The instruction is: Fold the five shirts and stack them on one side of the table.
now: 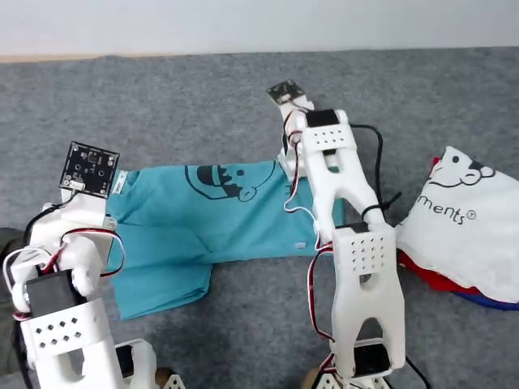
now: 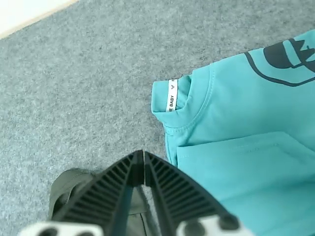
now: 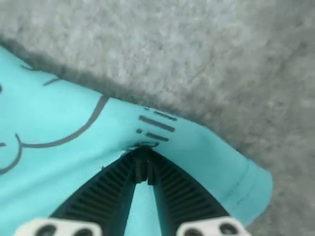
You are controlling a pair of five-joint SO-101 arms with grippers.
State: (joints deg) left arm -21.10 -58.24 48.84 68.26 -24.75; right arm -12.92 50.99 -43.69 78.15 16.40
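High view shows a teal shirt lying sideways in the middle of the grey table. Its collar points toward the left edge, and one sleeve sticks out toward the near edge. The printed face runs right up to the shirt's far edge, so the cloth seems to be turned over there, part way through a fold.

In the right wrist view the right gripper is closed on the shirt at its far right corner, and the fabric puckers where the tips meet. That hold looks meant to tug this corner slightly outward to straighten the cloth.

The left gripper has its jaws pressed together with nothing between the tips. It hangs over bare table just beside the collar, above an olive cloth at the left edge. It probably just keeps clear of the collar end while the other corner is pulled.

A pile of shirts, white on top with red and blue beneath, sits at the right edge. It looks folded rather than loose, so I judge the task to be past its middle.
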